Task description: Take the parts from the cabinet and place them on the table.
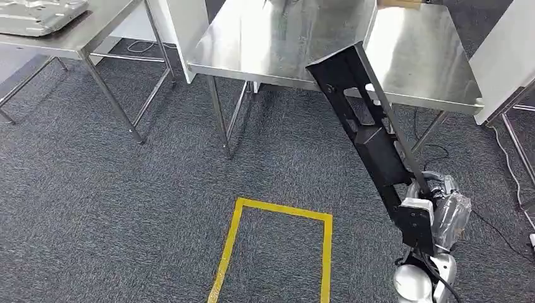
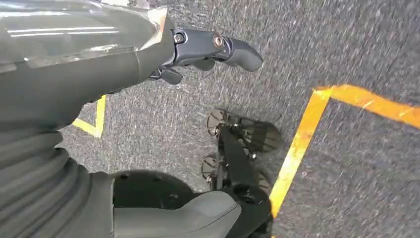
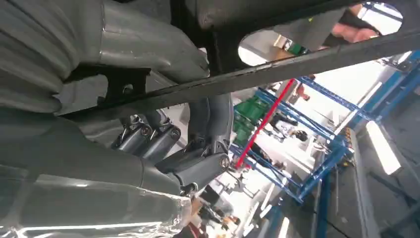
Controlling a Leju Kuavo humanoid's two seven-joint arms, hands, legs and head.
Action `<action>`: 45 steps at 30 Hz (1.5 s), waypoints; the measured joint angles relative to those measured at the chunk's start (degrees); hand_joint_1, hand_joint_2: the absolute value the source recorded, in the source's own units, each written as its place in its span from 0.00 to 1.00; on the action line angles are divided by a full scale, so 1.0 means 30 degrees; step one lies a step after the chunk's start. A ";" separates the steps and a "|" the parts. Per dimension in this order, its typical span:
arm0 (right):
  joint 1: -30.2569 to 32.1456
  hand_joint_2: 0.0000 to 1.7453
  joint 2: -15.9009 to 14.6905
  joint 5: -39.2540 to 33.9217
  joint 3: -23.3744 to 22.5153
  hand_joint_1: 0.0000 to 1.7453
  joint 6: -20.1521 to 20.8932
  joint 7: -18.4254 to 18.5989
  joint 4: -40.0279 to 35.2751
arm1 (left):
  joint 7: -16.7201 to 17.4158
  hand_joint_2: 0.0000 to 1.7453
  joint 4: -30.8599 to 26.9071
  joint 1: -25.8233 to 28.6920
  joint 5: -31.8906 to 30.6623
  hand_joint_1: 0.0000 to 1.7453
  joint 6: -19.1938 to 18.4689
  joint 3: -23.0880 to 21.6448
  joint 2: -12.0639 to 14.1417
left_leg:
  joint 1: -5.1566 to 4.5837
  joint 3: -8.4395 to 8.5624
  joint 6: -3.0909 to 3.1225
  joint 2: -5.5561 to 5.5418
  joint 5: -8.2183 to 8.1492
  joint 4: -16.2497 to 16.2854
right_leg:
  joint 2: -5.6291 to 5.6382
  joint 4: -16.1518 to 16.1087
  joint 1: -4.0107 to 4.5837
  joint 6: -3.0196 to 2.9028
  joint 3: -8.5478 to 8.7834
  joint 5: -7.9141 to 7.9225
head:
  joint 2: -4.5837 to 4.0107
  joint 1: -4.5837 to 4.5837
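Fingers (image 3: 153, 139) around long black metal part (image 1: 372, 139)

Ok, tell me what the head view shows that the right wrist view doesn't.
Head view alone: the steel table ahead, a second table further left, grey carpet, and yellow floor tape; it also takes in the long black part's whole length, tilted up toward the table. Right wrist view alone: blue shelving behind, and the fingers curled close under the part. Both share the right hand holding that black part.

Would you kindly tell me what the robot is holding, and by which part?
The right hand grips a long black metal part by its lower end.
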 joint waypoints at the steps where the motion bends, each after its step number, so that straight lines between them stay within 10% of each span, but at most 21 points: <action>1: -0.0246 1.00 -0.0035 0.0233 0.0007 1.00 0.0088 0.0102 -0.0022 | 0.0000 1.00 0.0000 0.0004 0.0000 0.00 0.0007 0.0007 0.0008 | 0.0006 0.0018 0.0135 0.0045 -0.0006 -0.0004 | -0.0045 0.1097 -0.0005 -0.0088 -0.0539 -0.0544 | 0.0000 0.0124; 5: -0.1233 1.00 -0.0634 0.0596 -0.0015 1.00 0.0503 0.0357 0.0198 | 0.0000 1.00 0.0000 0.0003 -0.0007 0.00 0.0007 0.0007 0.0000 | -0.0012 0.0045 0.0164 0.0094 -0.0103 0.0031 | -0.0074 0.5747 -0.0078 0.0071 -0.3189 -0.1814 | 0.0000 0.0218; 9: -0.2443 1.00 -0.1187 0.0553 -0.0036 1.00 0.0714 0.0393 0.0620 | 0.0000 1.00 0.0000 0.0024 -0.0022 0.00 0.0007 0.0007 -0.0080 | -0.0027 0.0432 -0.0130 0.0081 -0.0445 0.0065 | -0.0459 -0.0287 -0.0217 0.0720 -0.0434 0.0862 | 0.0000 0.0284; 15: -0.3590 1.00 -0.1559 0.0472 -0.0029 1.00 0.0721 0.0269 0.1414 | 0.0000 1.00 0.0000 -0.0007 -0.0007 0.00 0.0058 0.0058 -0.0066 | -0.0005 0.0335 -0.0750 0.0074 -0.1022 0.0573 | -0.0191 -0.0540 -0.0196 -0.0288 -0.0134 0.0658 | 0.0000 0.0189; 19: -0.4329 1.00 -0.1697 0.0079 0.0051 1.00 0.0707 0.0007 0.2384 | 0.0007 1.00 0.0000 0.0025 0.0153 0.00 0.0124 0.0182 -0.0087 | 0.0097 -0.2991 -0.0992 0.0077 -0.2917 0.6150 | -0.0152 -0.0548 -0.0073 -0.0818 0.0264 0.0162 | 0.0000 -0.0022; 21: -0.4354 1.00 -0.1712 -0.0060 0.0168 1.00 0.0670 -0.0066 0.2777 | 0.0022 1.00 0.0000 0.0056 0.0175 0.00 0.0197 0.0328 -0.0087 | 0.0091 -0.3620 -0.0899 0.0078 -0.1995 0.6201 | -0.0093 -0.0547 0.0014 -0.0796 0.0628 -0.0104 | 0.0000 -0.0030; 24: -0.4594 1.00 -0.1712 -0.0132 0.0422 1.00 0.0656 -0.0117 0.3162 | 0.0036 1.00 0.0000 0.0088 0.0211 0.00 0.0270 0.0437 -0.0073 | -0.0052 -0.1916 -0.0325 -0.0010 0.1343 0.1407 | -0.0033 -0.0589 0.0076 -0.0726 0.1415 -0.0655 | 0.0000 -0.0029; 29: -0.4889 1.00 -0.1719 -0.0183 0.0568 1.00 0.0575 -0.0124 0.3563 | 0.0044 1.00 0.0007 0.0088 0.0321 0.00 0.0291 0.0525 -0.0058 | -0.0284 -0.0636 0.0240 -0.0003 0.0408 -0.0005 | 0.0014 -0.0791 0.0161 0.0087 0.2216 -0.0693 | 0.0000 0.0051; 32: -0.5088 1.00 -0.1726 -0.0176 0.0714 1.00 0.0554 -0.0161 0.3767 | 0.0036 1.00 0.0007 0.0085 0.0343 0.00 0.0299 0.0590 -0.0095 | -0.0076 0.0179 0.0386 -0.0007 0.0194 -0.0367 | -0.0088 0.2655 0.0056 0.0129 0.0045 -0.0613 | -0.0007 0.0131; 34: -0.5077 1.00 -0.1784 -0.0205 0.0743 1.00 0.0539 -0.0139 0.3927 | 0.0044 1.00 0.0007 0.0118 0.0343 0.00 0.0299 0.0597 -0.0109 | -0.0055 0.0652 0.0330 -0.0064 -0.0301 -0.0381 | -0.0091 0.4955 0.0008 0.0053 -0.1977 -0.1658 | -0.0007 0.0167; 37: -0.5053 1.00 -0.1806 -0.0176 0.0809 1.00 0.0539 -0.0139 0.4182 | 0.0044 1.00 0.0022 0.0220 0.0350 0.00 0.0284 0.0605 -0.0175 | 0.0013 0.1827 0.0172 -0.0131 -0.1270 -0.0381 | -0.0133 0.3899 -0.0126 0.0132 -0.3034 -0.3072 | -0.0007 0.0204; 38: -0.5044 1.00 -0.1806 -0.0183 0.0816 1.00 0.0539 -0.0139 0.4255 | 0.0044 1.00 0.0029 0.0221 0.0350 0.00 0.0248 0.0605 -0.0196 | 0.0054 0.2311 0.0091 -0.0147 -0.1658 -0.0380 | -0.0195 0.2629 -0.0181 0.0399 -0.2940 -0.2572 | -0.0007 0.0218; 39: -0.5028 1.00 -0.1828 -0.0191 0.0816 1.00 0.0539 -0.0139 0.4321 | 0.0044 1.00 0.0029 0.0233 0.0350 0.00 0.0219 0.0612 -0.0189 | 0.0067 0.2755 -0.0002 -0.0145 -0.2075 -0.0382 | -0.0376 0.1129 -0.0241 0.0898 -0.2828 -0.0981 | -0.0007 0.0284; 40: -0.4975 1.00 -0.1858 -0.0197 0.0831 1.00 0.0539 -0.0139 0.4486 | 0.0044 1.00 0.0065 0.0306 0.0350 0.00 0.0196 0.0634 -0.0182 | -0.0020 0.3052 -0.0153 -0.0150 -0.2509 -0.0369 | -0.0712 0.0009 -0.0270 0.1492 -0.2747 0.1870 | -0.0007 0.0392; 41: -0.4961 1.00 -0.1894 -0.0205 0.0831 1.00 0.0532 -0.0139 0.4554 | 0.0007 1.00 0.0073 0.0311 0.0350 0.00 0.0175 0.0656 -0.0168 | -0.0069 0.3474 -0.0240 -0.0143 -0.2943 -0.0318 | -0.0952 -0.0326 -0.0157 0.1199 -0.2464 0.2864 | -0.0007 0.0321; 43: -0.5024 1.00 -0.1857 -0.0220 0.0874 1.00 0.0481 -0.0066 0.4561 | 0.0000 1.00 0.0066 0.0191 0.0350 0.00 0.0146 0.0706 -0.0124 | -0.0069 0.3988 -0.0487 -0.0005 -0.3163 -0.0489 | -0.0637 -0.0003 -0.0141 0.0203 -0.2117 0.2235 | 0.0000 0.0204; 45: -0.5320 1.00 -0.1879 -0.0248 0.0925 1.00 0.0467 -0.0088 0.4546 | 0.0000 1.00 0.0058 -0.0047 0.0350 0.00 0.0109 0.0765 -0.0123 | 0.0032 0.2496 -0.0534 0.0019 -0.1904 0.2078 | -0.0417 -0.0055 -0.0186 -0.0323 -0.1704 0.1759 | 0.0007 0.0137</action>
